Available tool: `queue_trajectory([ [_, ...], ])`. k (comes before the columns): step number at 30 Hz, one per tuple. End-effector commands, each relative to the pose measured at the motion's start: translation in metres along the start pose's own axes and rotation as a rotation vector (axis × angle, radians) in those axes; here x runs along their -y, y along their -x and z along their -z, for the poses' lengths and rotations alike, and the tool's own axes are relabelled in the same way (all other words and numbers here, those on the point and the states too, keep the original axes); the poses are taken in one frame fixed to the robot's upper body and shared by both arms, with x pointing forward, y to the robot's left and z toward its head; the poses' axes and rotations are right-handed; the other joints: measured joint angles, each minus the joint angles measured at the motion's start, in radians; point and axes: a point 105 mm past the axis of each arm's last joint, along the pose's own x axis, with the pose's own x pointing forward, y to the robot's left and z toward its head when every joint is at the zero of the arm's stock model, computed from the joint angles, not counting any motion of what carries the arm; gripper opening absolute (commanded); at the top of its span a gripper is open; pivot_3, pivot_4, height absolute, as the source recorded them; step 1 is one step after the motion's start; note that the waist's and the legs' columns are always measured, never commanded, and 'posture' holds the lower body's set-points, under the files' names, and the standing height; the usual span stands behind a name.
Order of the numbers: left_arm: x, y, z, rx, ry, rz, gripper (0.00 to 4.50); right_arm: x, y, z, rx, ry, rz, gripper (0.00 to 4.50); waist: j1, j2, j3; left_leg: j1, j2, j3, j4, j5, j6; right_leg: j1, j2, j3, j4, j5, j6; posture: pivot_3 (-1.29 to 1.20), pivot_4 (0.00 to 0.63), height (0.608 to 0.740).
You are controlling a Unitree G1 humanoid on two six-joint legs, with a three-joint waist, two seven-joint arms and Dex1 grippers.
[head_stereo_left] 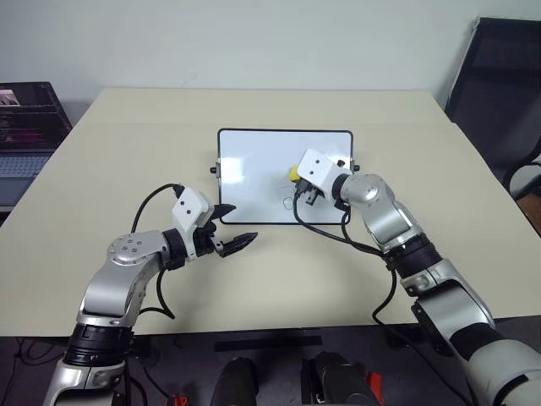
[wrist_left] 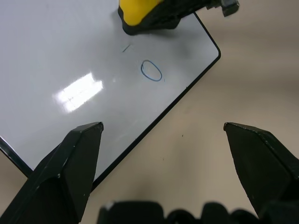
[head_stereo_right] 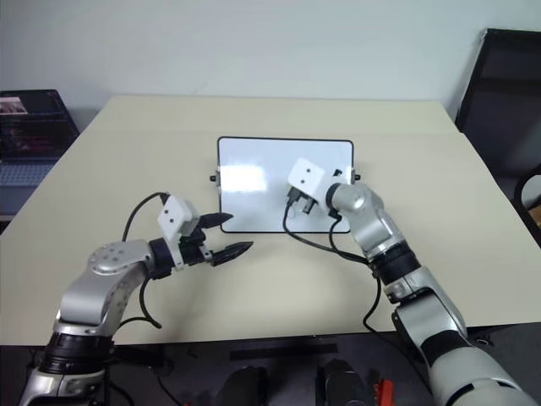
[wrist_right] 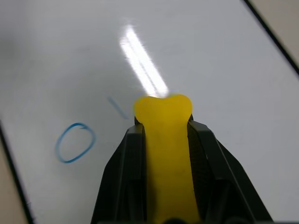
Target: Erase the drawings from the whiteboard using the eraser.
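From my head, I look down on the whiteboard (head_stereo_left: pixel 284 176) lying flat near the middle of the beige table (head_stereo_left: pixel 110 169), with my right gripper (head_stereo_left: pixel 302 193) over its right half and my left gripper (head_stereo_left: pixel 232 228) just off its near left corner. From up there the eraser (head_stereo_left: pixel 293 173) is a sliver of yellow peeking out beside the white wrist housing, and the ink below it is only a faint mark.

My right wrist camera fills that in: my two black fingers (wrist_right: pixel 126 172) are clamped on the eraser's long sides, with its rounded yellow end poking out past the fingertips toward the board. Off to one side of the eraser sits one blue loop (wrist_right: pixel 74 142), whole and closed, close to the board's black edge. A short blue stroke (wrist_right: pixel 117 108) lies between the loop and the eraser tip, nearer the tip.

My left wrist camera shows the same loop from the other direction, near the board's corner, with the eraser's dark underside facing the white surface; whether it touches I cannot tell. My left fingers (wrist_left: pixel 70 163) stand wide apart, holding nothing, one over the board's edge and one over bare table.
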Motion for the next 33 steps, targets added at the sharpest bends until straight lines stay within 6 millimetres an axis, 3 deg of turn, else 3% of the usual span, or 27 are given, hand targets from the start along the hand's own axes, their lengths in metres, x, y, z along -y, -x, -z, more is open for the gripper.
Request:
queue_trajectory([
  [1,-0.002,0.005,-0.008,0.029,-0.037,-0.003,4.5,-0.016,-0.004,-0.003,-0.002,0.018,-0.052,0.87,-0.002,0.0,0.0,0.0,0.0,0.0,0.0,0.0,0.0,0.0,0.0,0.0,0.0,0.0,0.0,0.0,0.15,0.74],
  [11,-0.001,0.003,-0.007,0.032,-0.041,0.007,4.5,-0.014,-0.018,-0.034,0.084,0.1,0.021,0.87,-0.006,0.0,0.0,-0.001,0.0,0.0,0.0,0.0,0.0,-0.001,0.0,0.0,0.0,0.0,0.0,0.0,0.15,0.74],
  [16,-0.001,0.003,-0.007,0.034,-0.043,0.011,4.5,-0.01,-0.015,-0.022,0.045,0.083,0.03,0.87,-0.006,0.0,0.0,-0.001,0.0,0.0,-0.001,0.0,0.0,-0.001,0.0,0.0,0.0,0.002,-0.003,0.0,0.15,0.74],
  [20,-0.001,0.003,-0.007,0.033,-0.042,0.012,4.5,0.006,0.002,0.0,-0.002,0.063,0.067,0.87,0.003,0.0,0.0,-0.001,0.0,0.0,-0.001,0.0,0.0,-0.001,0.0,0.0,0.0,0.002,-0.003,0.0,0.15,0.74],
  [24,-0.001,0.003,-0.007,0.033,-0.04,0.014,4.5,0.016,0.014,0.008,-0.018,0.049,0.094,0.87,0.008,0.0,0.0,-0.001,-0.001,0.0,0.0,0.0,0.0,-0.001,0.0,-0.001,-0.001,0.002,-0.003,0.0,0.15,0.74],
  [27,-0.001,0.002,-0.007,0.033,-0.039,0.017,4.5,0.018,0.019,-0.001,0.022,0.012,0.107,0.87,0.006,0.0,0.0,-0.001,-0.001,0.0,0.0,0.0,0.0,-0.001,0.0,-0.001,-0.001,0.002,-0.003,0.0,0.15,0.74],
  [33,-0.002,0.002,-0.008,0.036,-0.038,0.01,4.5,0.02,0.038,-0.038,0.202,-0.177,0.127,0.87,0.001,0.0,0.001,-0.002,0.0,0.0,-0.001,0.0,0.0,-0.002,0.0,0.0,-0.001,0.002,-0.004,0.0,0.15,0.74],
])
